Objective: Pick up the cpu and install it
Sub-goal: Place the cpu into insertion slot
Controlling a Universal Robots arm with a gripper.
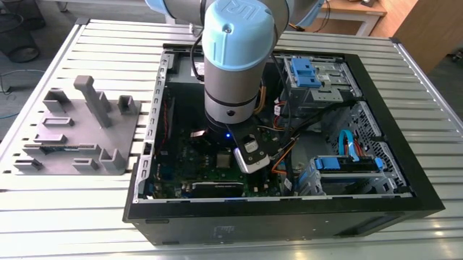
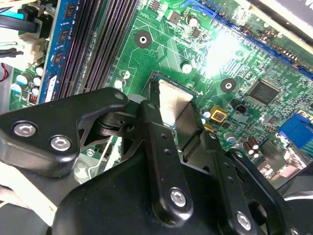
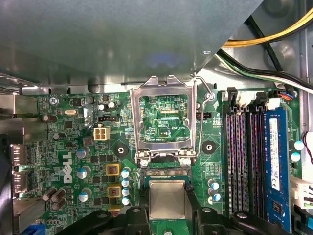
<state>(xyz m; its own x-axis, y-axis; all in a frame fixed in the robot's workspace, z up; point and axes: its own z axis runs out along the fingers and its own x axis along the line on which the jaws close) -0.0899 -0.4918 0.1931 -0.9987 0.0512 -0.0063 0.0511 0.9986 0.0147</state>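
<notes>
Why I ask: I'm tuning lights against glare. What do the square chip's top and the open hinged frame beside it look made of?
In the first wrist view, the small square pale-topped cpu seems to be matte silvery metal, with a soft, even sheen. The open hinged socket frame is probably bare stamped steel: it looks brighter, and its edges glint.

- The arm (image 1: 233,59) is being held nearly upright in the exterior view, with the wrist (image 1: 230,108) being pointed downward.
- The cpu (image 2: 172,97) is being clamped between the dark fingers (image 2: 156,132) of the pincer (image 2: 174,116) in the second wrist view.
</notes>
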